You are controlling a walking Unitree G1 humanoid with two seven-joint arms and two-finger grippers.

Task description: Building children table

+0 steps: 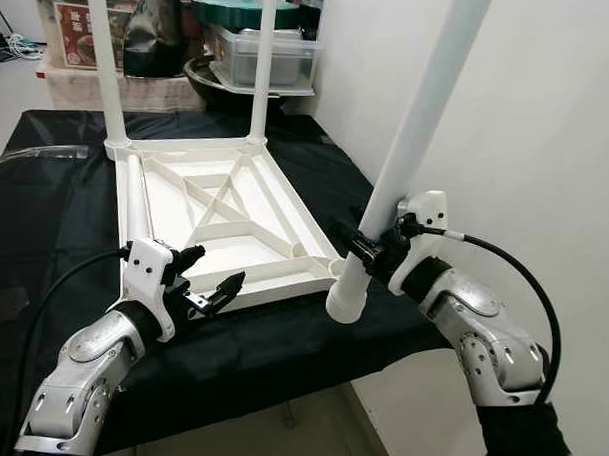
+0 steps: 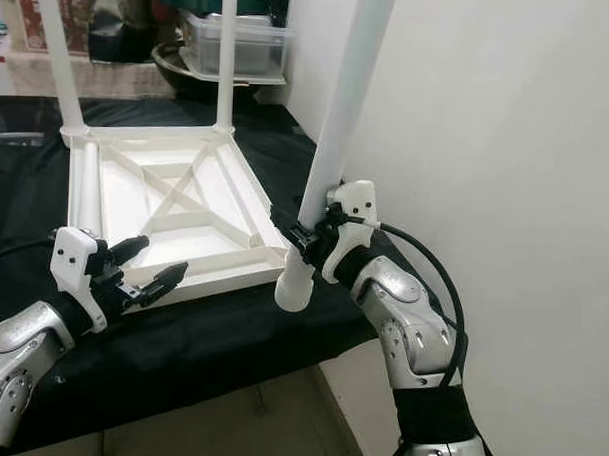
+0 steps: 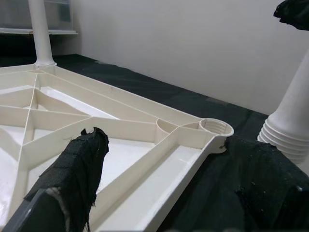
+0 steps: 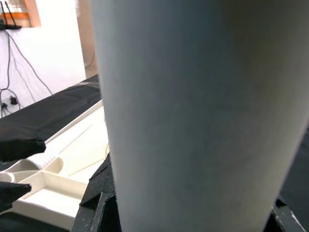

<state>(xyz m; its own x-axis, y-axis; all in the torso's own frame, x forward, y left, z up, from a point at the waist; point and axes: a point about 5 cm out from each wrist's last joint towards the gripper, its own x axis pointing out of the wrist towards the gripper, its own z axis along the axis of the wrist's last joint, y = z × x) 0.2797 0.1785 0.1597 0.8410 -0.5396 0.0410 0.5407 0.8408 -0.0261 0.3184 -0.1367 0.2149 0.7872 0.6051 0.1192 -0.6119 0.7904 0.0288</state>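
Observation:
The white children's tabletop (image 1: pixel 225 210) lies upside down on a black-covered table (image 1: pixel 55 209). Two white legs stand in its far corners (image 1: pixel 108 71) (image 1: pixel 262 66), and a third leg (image 1: pixel 136 187) lies along its left rib. My right gripper (image 1: pixel 369 245) is shut on a fourth leg (image 1: pixel 413 122), which tilts, its threaded end (image 3: pixel 289 130) just outside the near right corner socket (image 3: pixel 216 126). This leg (image 4: pixel 193 116) looms close in the right wrist view. My left gripper (image 1: pixel 215 270) is open at the tabletop's near edge, its fingers (image 3: pixel 77 164) holding nothing.
A white wall (image 1: pixel 528 126) rises close on the right. Storage boxes (image 1: pixel 266 52), a dark pot (image 1: pixel 205 79) and bags crowd the back beyond the table. The black cloth's front edge (image 1: pixel 279 377) hangs well above the floor near my arms.

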